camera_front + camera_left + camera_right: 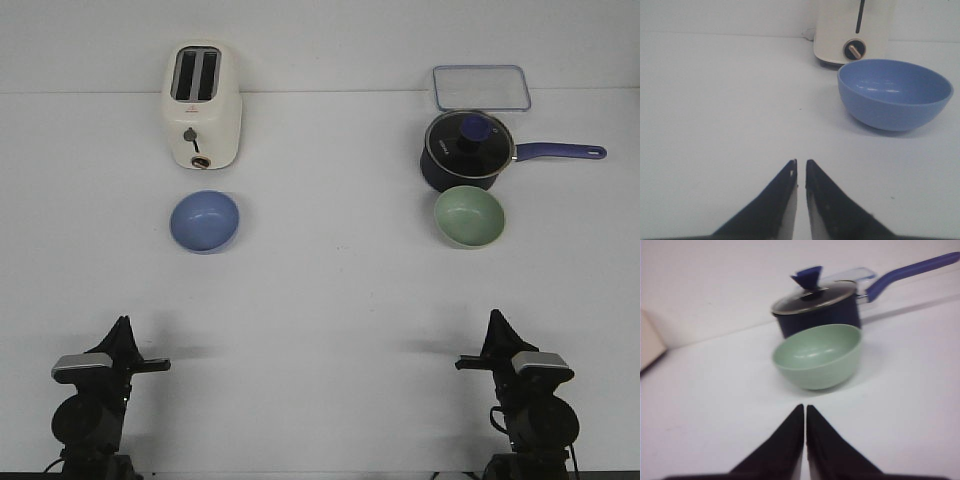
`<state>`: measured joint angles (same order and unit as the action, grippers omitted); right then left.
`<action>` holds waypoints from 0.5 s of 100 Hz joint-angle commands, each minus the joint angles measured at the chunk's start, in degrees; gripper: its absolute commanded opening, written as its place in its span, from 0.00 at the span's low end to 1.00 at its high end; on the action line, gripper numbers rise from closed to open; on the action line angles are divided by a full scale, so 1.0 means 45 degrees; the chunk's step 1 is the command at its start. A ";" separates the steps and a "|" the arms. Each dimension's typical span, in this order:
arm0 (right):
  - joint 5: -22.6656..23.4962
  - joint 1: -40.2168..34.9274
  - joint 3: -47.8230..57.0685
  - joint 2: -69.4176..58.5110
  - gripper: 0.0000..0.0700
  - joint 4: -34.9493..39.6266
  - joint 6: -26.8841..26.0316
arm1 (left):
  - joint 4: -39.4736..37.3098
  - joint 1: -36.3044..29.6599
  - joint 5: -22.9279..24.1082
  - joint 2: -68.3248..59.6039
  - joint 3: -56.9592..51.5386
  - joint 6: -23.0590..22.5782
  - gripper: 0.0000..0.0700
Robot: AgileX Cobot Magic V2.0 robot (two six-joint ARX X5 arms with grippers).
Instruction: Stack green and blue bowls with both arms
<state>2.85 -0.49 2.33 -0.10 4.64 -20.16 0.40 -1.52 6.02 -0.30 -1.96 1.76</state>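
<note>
The periwinkle blue bowl [205,221] sits upright on the white table in front of the toaster; it also shows in the left wrist view [895,94]. The sage green bowl [469,216] sits upright just in front of the saucepan; it also shows in the right wrist view [818,356]. My left gripper [123,328] [801,163] is at the near left, well short of the blue bowl, shut and empty. My right gripper [495,318] [805,407] is at the near right, well short of the green bowl, shut and empty.
A cream toaster [202,104] stands behind the blue bowl. A dark blue saucepan [467,150] with a glass lid and a long handle stands close behind the green bowl, touching or nearly so. A clear lidded container [481,86] lies behind the pan.
</note>
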 commanded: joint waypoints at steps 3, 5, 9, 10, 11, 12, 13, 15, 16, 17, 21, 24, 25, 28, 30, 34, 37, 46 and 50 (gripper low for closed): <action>-0.0602 0.0005 0.1593 -0.0335 0.00 0.1122 -0.0826 | -0.0146 0.0000 -0.0015 0.0024 0.0253 -0.0151 0.02; -0.0816 0.0005 0.2011 -0.0554 0.00 0.1433 -0.0797 | -0.0146 0.0000 -0.0015 0.0024 0.0257 -0.0151 0.02; -0.1185 0.0010 0.2866 -0.1103 0.00 0.1909 -0.0607 | -0.0146 0.0000 -0.0015 0.0024 0.0253 -0.0151 0.02; -0.1253 0.0010 0.3079 -0.1258 0.00 0.2001 -0.0525 | -0.0146 0.0000 -0.0015 0.0024 0.0253 -0.0151 0.02; -0.1331 0.0010 0.3405 -0.1506 0.00 0.2132 -0.0432 | -0.0146 0.0000 -0.0015 0.0024 0.0253 -0.0151 0.02; -0.1350 0.0010 0.3521 -0.1598 0.00 0.2171 -0.0403 | -0.0146 0.0000 -0.0015 0.0024 0.0253 -0.0151 0.02; -0.1384 0.0010 0.3730 -0.1778 0.01 0.2244 -0.0340 | -0.0146 0.0000 -0.0015 0.0024 0.0253 -0.0151 0.02; -0.1428 0.0010 0.4167 -0.2176 0.01 0.2365 -0.0185 | -0.0146 0.0000 -0.0015 0.0024 0.0257 -0.0151 0.02; -0.1438 0.0010 0.4386 -0.2390 0.01 0.2424 -0.0112 | -0.0146 0.0000 -0.0015 0.0024 0.0253 -0.0151 0.02; -0.1443 0.0010 0.4711 -0.2730 0.03 0.2511 -0.0005 | -0.0146 0.0000 -0.0015 0.0024 0.0257 -0.0151 0.02; -0.1447 0.0010 0.5484 -0.3565 0.10 0.2759 0.0238 | -0.0146 0.0000 -0.0015 0.0024 0.0253 -0.0151 0.02; -0.1452 0.0010 0.6154 -0.4323 0.20 0.3031 0.0418 | -0.0146 0.0000 -0.0015 0.0024 0.0257 -0.0151 0.02; -0.1452 0.0010 0.6353 -0.4556 0.24 0.3104 0.0476 | -0.0146 0.0000 -0.0015 0.0024 0.0253 -0.0151 0.02; -0.1457 0.0010 0.6970 -0.5338 0.37 0.3327 0.0656 | -0.0146 0.0000 -0.0015 0.0024 0.0257 -0.0151 0.02; -0.1457 0.0010 0.7441 -0.6008 0.46 0.3473 0.0840 | -0.0146 0.0000 -0.0015 0.0024 0.0253 -0.0151 0.02; -0.1486 0.0015 0.8058 -0.6931 0.55 0.3667 0.1078 | -0.0146 0.0000 -0.0015 0.0024 0.0253 -0.0151 0.02; -0.1554 0.0019 0.8558 -0.7718 0.57 0.3818 0.1224 | -0.0146 0.0000 -0.0015 0.0024 0.0253 -0.0151 0.02; -0.1880 0.0063 0.9879 -1.0132 0.57 0.3939 0.1613 | -0.0146 0.0000 -0.0015 0.0024 0.0257 -0.0151 0.02; -0.2161 0.0136 1.0389 -1.1176 0.57 0.3895 0.1729 | -0.0146 0.0000 -0.0015 0.0024 0.0253 -0.0151 0.02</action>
<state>-5.39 -0.25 46.04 -42.74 22.33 -15.07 0.40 -1.52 6.02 -0.30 -1.96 1.76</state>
